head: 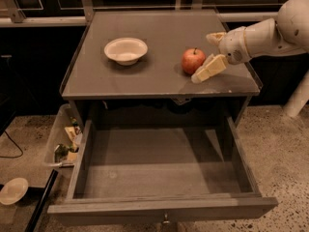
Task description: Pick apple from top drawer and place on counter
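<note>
The counter (159, 28) bears a white bowl (126, 50) and a red apple (193, 61). The gripper (213, 53), fingers spread, hovers just beside the apple.

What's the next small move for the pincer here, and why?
Probably draw the pincer straight back to the right, away from the small round red apple. The apple sits on the flat grey counter, right of the white bowl, and the pincer stands open beside it, its lower finger close to the apple. A straight retreat should avoid nudging it.
</note>
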`<state>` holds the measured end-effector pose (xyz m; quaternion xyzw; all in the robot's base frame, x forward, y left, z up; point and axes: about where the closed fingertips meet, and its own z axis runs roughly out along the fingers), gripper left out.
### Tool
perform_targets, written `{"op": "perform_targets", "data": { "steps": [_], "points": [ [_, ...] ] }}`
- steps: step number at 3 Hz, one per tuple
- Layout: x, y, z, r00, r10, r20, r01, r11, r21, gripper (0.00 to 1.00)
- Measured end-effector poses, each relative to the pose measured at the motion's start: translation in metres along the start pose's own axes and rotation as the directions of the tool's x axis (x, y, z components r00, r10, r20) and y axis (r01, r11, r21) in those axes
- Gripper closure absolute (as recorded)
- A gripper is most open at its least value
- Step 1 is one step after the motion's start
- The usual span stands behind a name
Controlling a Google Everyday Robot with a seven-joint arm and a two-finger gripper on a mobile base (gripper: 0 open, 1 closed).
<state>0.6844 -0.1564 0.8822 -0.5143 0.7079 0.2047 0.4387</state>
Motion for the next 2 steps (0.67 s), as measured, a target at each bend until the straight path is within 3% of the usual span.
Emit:
{"op": "perform_targets", "data": {
  "steps": [2],
  "points": [
    [-0.015,0.014,-0.064,0.998,-0.065,0.012,0.065,0.9959,0.063,0.0]
  ]
}}
